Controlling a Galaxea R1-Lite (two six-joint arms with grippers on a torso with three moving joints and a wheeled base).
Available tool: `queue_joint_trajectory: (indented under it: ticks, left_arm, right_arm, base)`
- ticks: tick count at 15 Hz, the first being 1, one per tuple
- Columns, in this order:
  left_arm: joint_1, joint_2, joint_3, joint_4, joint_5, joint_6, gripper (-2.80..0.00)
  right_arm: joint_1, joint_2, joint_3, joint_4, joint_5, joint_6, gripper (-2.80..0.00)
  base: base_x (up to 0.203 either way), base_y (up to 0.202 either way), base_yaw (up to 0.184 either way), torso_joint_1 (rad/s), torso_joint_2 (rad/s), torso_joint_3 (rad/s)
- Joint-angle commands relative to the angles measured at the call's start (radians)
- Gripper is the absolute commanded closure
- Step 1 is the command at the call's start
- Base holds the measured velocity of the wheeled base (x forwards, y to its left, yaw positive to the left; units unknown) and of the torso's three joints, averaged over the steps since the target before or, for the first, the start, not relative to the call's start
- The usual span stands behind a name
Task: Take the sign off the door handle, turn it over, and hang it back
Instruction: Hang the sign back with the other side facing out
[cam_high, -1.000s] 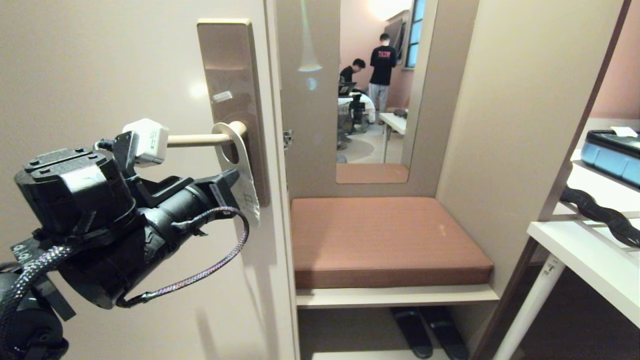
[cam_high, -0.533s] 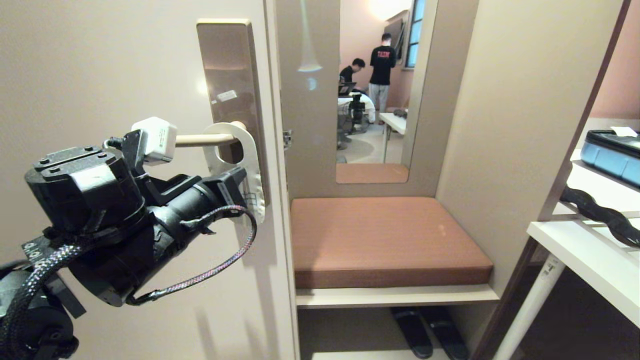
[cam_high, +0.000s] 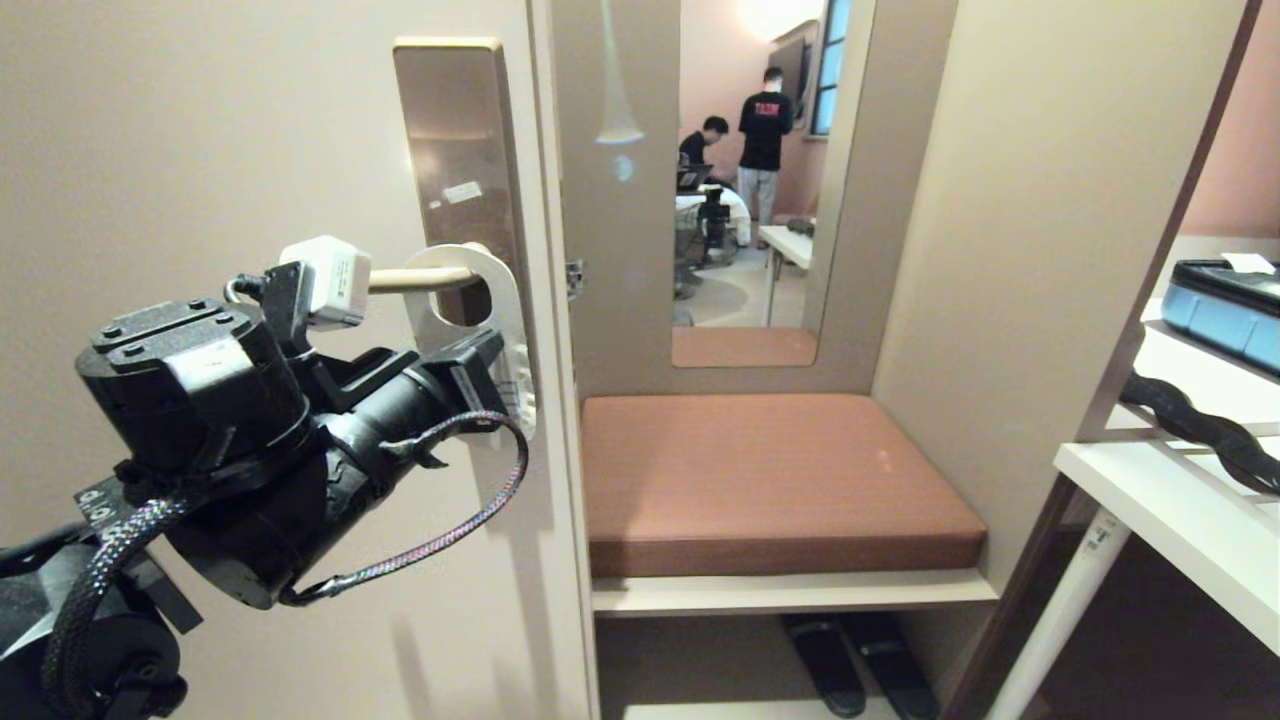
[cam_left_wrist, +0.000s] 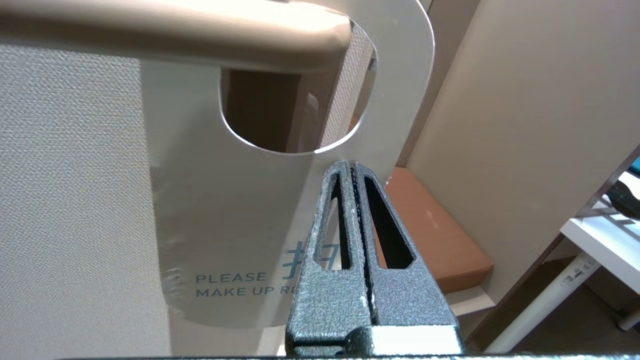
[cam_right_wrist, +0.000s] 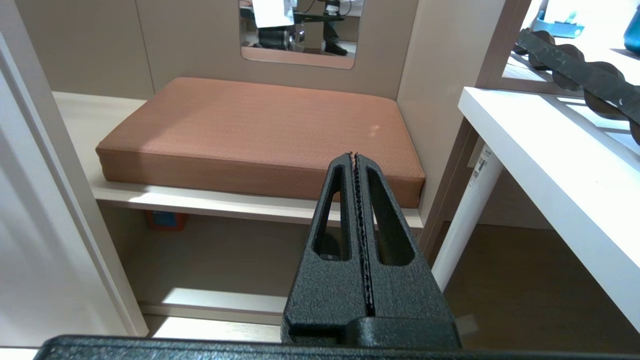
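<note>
Sign (cam_high: 490, 310), one only, shows its white face at centre-left of the head view, its hole around the single door handle (cam_high: 415, 280) on the brown plate (cam_high: 455, 150). The left hand (cam_high: 500, 385) reaches in from lower left, at the sign's lower half. Two people (cam_high: 765, 130) appear in the mirror (cam_high: 750, 180) at top centre.

In the left wrist view the sign (cam_left_wrist: 225, 225) fills the middle, the handle (cam_left_wrist: 175, 35) across the top. The left hand (cam_left_wrist: 350, 170) has its fingers pressed together in front of the sign, holding nothing. That thin grip may slip, letting the sign twist or drop.

In the right wrist view the right hand (cam_right_wrist: 354, 157) is closed on nothing, parked over one brown cushion (cam_right_wrist: 260, 130).
</note>
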Motion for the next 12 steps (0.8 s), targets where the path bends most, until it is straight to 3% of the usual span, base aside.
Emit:
queue_joint_trajectory:
  ticks: [1,12]
  left_arm:
    - [-0.011,-0.008,0.005,-0.006,0.002,-0.001,0.0]
    - [-0.017,-0.15,0.166,-0.006,0.001,0.048,0.0]
  right_arm:
    - [0.0,0.001,0.0,-0.001,0.001,-0.001,0.0]
    - [0.002,0.001,0.0,0.001,0.001,-0.001,0.0]
  base:
    - [0.0,0.0,0.0,0.0,0.0,0.0]
    - [0.0,0.0,0.0,0.0,0.0,0.0]
